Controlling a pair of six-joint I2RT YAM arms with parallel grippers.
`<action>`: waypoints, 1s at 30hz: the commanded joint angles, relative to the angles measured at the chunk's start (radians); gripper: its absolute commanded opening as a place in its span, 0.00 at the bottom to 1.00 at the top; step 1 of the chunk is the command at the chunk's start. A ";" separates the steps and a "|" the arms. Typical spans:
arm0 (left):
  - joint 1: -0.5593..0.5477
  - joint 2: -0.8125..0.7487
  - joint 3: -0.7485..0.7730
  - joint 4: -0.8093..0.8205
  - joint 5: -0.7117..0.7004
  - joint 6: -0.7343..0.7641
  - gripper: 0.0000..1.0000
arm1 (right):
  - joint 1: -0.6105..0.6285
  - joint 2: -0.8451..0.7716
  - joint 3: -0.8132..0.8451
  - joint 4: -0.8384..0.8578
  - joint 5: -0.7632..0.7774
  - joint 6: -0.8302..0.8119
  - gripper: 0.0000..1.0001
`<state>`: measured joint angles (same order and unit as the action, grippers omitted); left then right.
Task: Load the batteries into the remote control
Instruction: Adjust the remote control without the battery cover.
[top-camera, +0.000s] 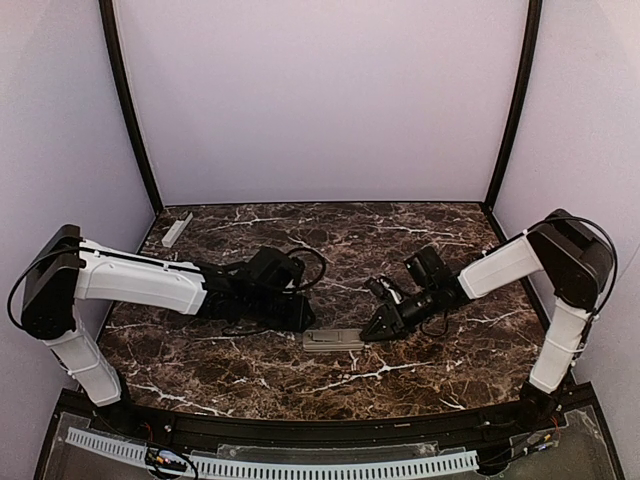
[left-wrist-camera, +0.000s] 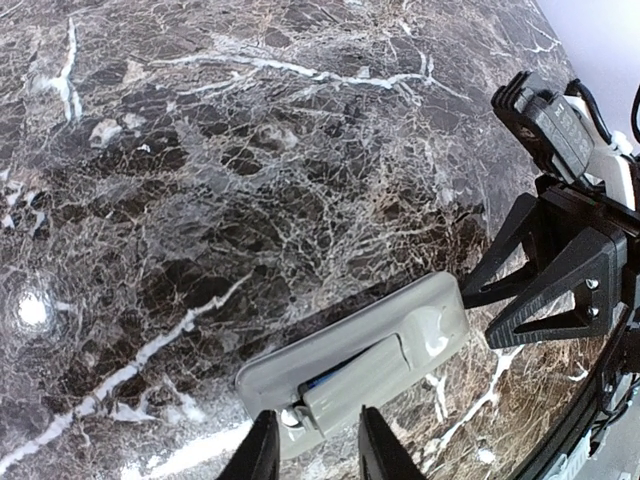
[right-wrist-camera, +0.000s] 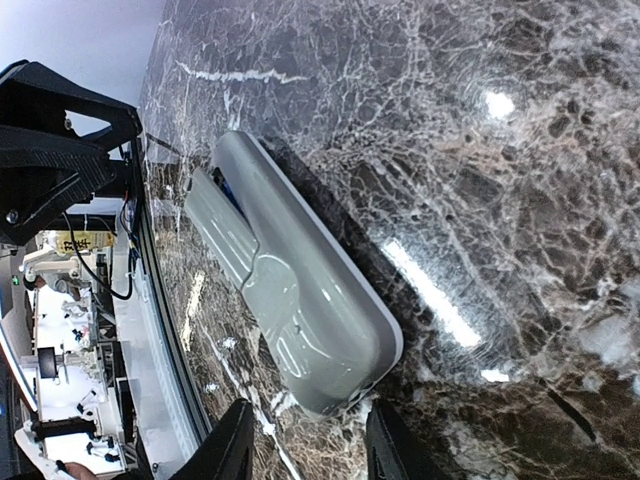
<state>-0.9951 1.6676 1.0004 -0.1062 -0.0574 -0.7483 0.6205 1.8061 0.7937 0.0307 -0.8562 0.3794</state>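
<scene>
At the near edge, a white slotted strip (top-camera: 300, 466) runs along the front of the table (top-camera: 440, 225), whose top is dark brown marble laced with white veins and glossy enough to throw back bright spots of light. Just beyond it, the remote control (top-camera: 333, 340) lies face down on the stone, midway between the two arms, with its back cover slid partly open. One of the batteries (left-wrist-camera: 325, 378) shows as a sliver of blue in that gap. The left gripper (top-camera: 303, 322) stands at one end of the remote and the right gripper (top-camera: 372, 330) at the other. Each has its fingers parted above its end, but their tips show just at the bottom edge of the wrist views, so contact cannot be told. A pale grey bar (top-camera: 177, 228) rests in the far left corner. Plain lilac walls (top-camera: 320, 100) framed by black posts (top-camera: 128, 110) close in the space.
</scene>
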 joint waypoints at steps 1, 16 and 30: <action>-0.013 0.015 0.023 -0.035 -0.009 -0.021 0.27 | 0.022 0.027 0.001 0.034 -0.002 0.021 0.37; -0.029 0.034 0.027 -0.053 -0.036 -0.048 0.25 | 0.055 0.027 -0.007 0.065 -0.022 0.053 0.33; -0.032 0.015 0.012 -0.112 -0.087 -0.087 0.26 | 0.085 0.040 -0.019 0.098 -0.039 0.077 0.31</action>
<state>-1.0195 1.7035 1.0084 -0.1677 -0.1242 -0.8158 0.6903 1.8313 0.7898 0.0841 -0.8749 0.4431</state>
